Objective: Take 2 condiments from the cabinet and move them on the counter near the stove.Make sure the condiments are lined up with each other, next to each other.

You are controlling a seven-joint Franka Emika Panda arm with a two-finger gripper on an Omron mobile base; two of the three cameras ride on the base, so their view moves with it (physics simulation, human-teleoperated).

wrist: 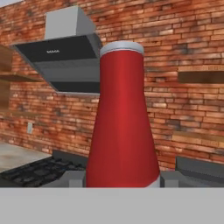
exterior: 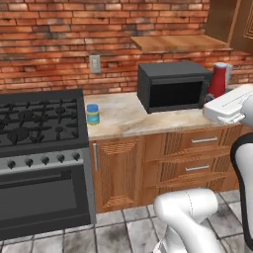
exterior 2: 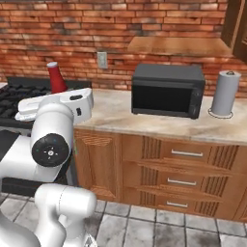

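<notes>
My gripper (wrist: 121, 180) is shut on the red bottle (wrist: 122, 118), which has a pale cap and stands upright between the fingers. I hold it in the air in front of the counter (exterior: 123, 118). The red bottle (exterior: 217, 79) rises above my white hand, and from the other side the red bottle (exterior 2: 56, 77) shows before the stove (exterior 2: 14, 96). The squat jar (exterior: 92, 114), with a blue lid and yellow-banded blue body, stands on the counter right beside the stove (exterior: 39, 118). The cabinet (exterior: 178, 43) hangs on the brick wall above, its plank shelf bare.
A dark microwave (exterior: 173, 86) sits on the counter under the shelf. A grey paper towel roll (exterior 2: 225, 93) stands right of the microwave (exterior 2: 166, 89). A range hood (wrist: 65, 57) hangs over the stove. Wooden drawers and doors lie below the counter.
</notes>
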